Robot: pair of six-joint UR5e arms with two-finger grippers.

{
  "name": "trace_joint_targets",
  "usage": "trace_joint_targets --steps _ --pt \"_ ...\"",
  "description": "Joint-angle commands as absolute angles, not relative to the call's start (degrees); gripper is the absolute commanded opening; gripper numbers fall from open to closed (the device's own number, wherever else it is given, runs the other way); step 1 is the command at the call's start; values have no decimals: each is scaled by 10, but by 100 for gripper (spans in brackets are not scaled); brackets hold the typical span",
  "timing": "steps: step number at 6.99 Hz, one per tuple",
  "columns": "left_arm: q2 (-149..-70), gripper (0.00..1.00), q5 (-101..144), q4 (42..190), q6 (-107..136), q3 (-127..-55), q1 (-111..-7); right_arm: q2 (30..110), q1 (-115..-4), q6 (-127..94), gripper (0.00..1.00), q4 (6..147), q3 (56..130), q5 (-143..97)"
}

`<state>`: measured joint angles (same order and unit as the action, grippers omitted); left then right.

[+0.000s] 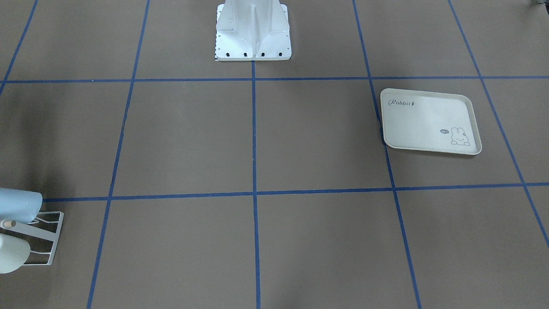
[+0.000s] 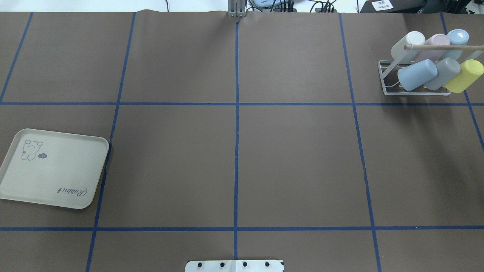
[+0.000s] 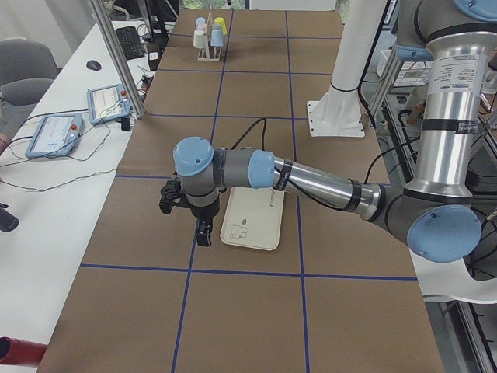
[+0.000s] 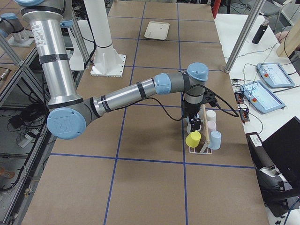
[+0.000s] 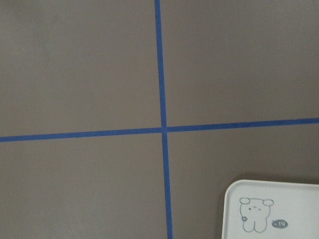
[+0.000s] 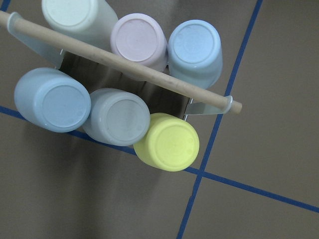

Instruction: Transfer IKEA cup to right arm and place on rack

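brown paper covered the tabletop [image 2: 234, 158], ruled into large squares by blue tape lines [image 2: 236, 113], and most of it lay bare. the white bolted robot base [image 1: 253, 32] stood at its middle edge. beyond one long side, handheld control tablets [image 3: 53, 134] lay among loose cables.

at the far right corner stood the small white wire-frame drying rack [image 2: 382, 81], with a pale wooden rod [image 2: 442, 47] across its top. six plastic cups hung on it, tilted with their bases outward, probably so that the slanted pegs would keep them from sliding off: a pale blue cup [image 2: 417, 74], a grey cup [image 2: 447, 72] and a yellow cup [image 2: 469, 75] in the near row, and a cream cup [image 2: 407, 46], a pink cup [image 2: 435, 43] and a light blue cup [image 2: 457, 39] behind. which one was the ikea cup could not be told.

the grey-and-silver right arm [image 4: 136, 91] reached out so that the right claw [image 4: 193, 123] hung just above the cups; how wide it stood could not be told. the left arm [image 3: 318, 180] held the left claw [image 3: 203, 231] over the tabletop just beside the cream rabbit-print tray [image 2: 56, 173], which held nothing; its spread could not be told either. with every visible cup hung, the placing looked done.
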<state>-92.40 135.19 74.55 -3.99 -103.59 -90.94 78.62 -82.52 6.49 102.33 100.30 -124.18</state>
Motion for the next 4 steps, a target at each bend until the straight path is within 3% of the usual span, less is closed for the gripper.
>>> trace_joint_targets --steps 1,4 --pt "-909 100 1352 744 -35 -1058 -907 806 -824 57 100 1015 1006 -1259" --pt "-910 100 1354 748 -38 -1077 -907 810 -826 59 100 1027 1023 -1299"
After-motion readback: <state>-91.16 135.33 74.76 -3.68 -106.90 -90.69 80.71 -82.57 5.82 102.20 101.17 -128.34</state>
